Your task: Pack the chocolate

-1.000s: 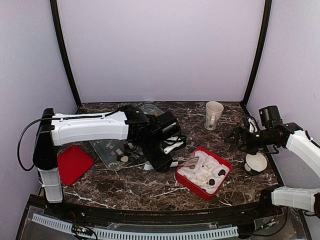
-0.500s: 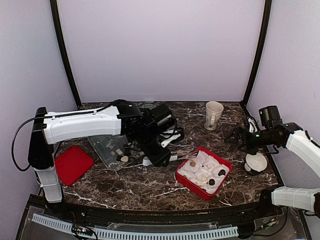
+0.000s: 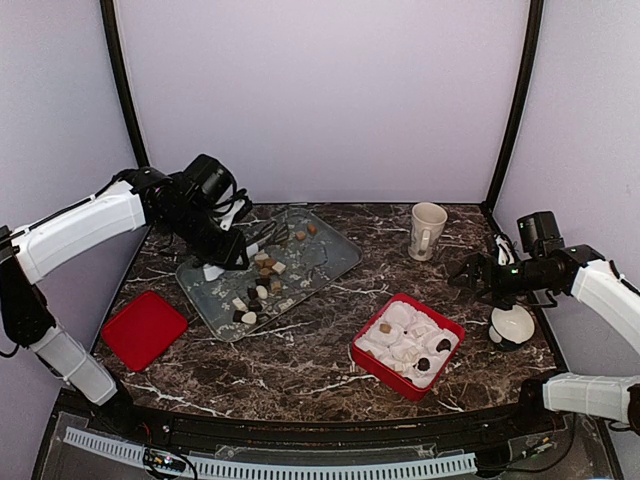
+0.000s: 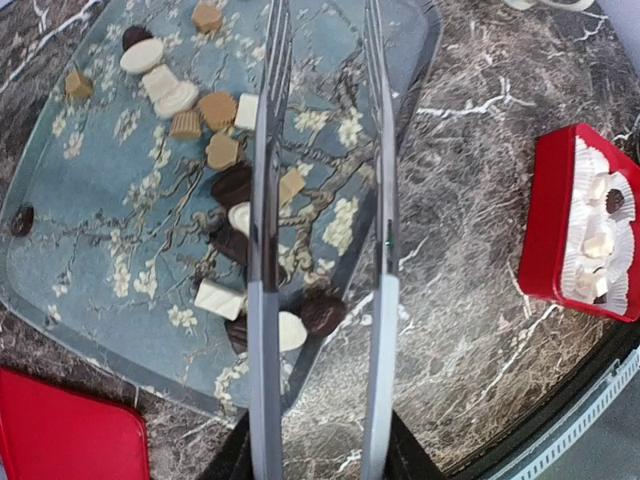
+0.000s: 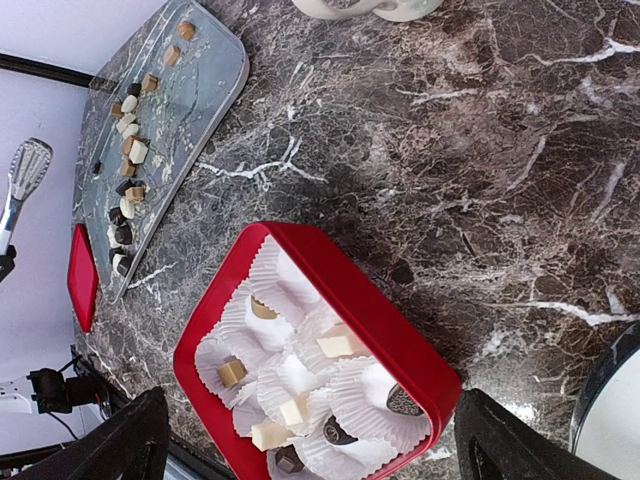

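Note:
Several small dark, tan and cream chocolates (image 3: 262,272) lie on a flowered glass tray (image 3: 330,250); they also show in the left wrist view (image 4: 222,150). A red box (image 3: 445,325) with white paper cups holds several chocolates (image 5: 232,372). My left gripper (image 3: 215,248) is shut on metal tongs (image 4: 265,250), whose arms stand apart and empty above the tray's chocolates. My right gripper (image 3: 465,272) hovers right of the box, open and empty, and looks down on the box (image 5: 380,320).
A red lid (image 3: 145,328) lies left of the tray. A cream mug (image 3: 428,230) stands at the back right. A white bowl (image 3: 512,326) sits under my right arm. Black frame posts stand at both back corners.
My left arm swung back left from the red box to above the tray. A tan chocolate now lies in a paper cup of the box. The right arm has not moved.

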Available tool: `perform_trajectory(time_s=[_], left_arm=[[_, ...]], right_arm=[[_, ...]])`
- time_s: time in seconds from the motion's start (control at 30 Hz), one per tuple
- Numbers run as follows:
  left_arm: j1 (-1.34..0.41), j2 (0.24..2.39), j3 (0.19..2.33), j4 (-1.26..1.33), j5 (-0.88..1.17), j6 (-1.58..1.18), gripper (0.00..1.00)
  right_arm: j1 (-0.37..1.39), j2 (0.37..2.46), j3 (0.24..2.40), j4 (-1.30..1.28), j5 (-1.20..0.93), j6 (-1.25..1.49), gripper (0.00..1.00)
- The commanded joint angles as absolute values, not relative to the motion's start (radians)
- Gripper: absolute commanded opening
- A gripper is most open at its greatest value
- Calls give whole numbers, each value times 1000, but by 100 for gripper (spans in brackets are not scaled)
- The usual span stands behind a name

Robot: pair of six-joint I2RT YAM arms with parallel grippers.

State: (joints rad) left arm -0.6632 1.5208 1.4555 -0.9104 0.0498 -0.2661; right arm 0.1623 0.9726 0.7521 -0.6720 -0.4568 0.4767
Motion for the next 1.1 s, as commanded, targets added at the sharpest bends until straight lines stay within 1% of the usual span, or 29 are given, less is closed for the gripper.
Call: perform_trajectory(time_s=[0.0,0.23,0.47,0.73,1.07], left_arm=[[-626,1474,1373,-948,77,-251,34],[-621,1494,1313,-949,100,-138,35],[-621,1555,1324,-950,92,-1,35],[-621,1599,1333,-941,-59,119,35],[-621,1647,1338,-901,-72,153,37]], right_arm=[[155,963,754,-642,-469,478,100],[155,968,758,-644,-471,475,100],[155,974,762,-646,-471,474,100],[154,980,760,-642,-472,477,100],[156,995,767,-643,-474,473,100]])
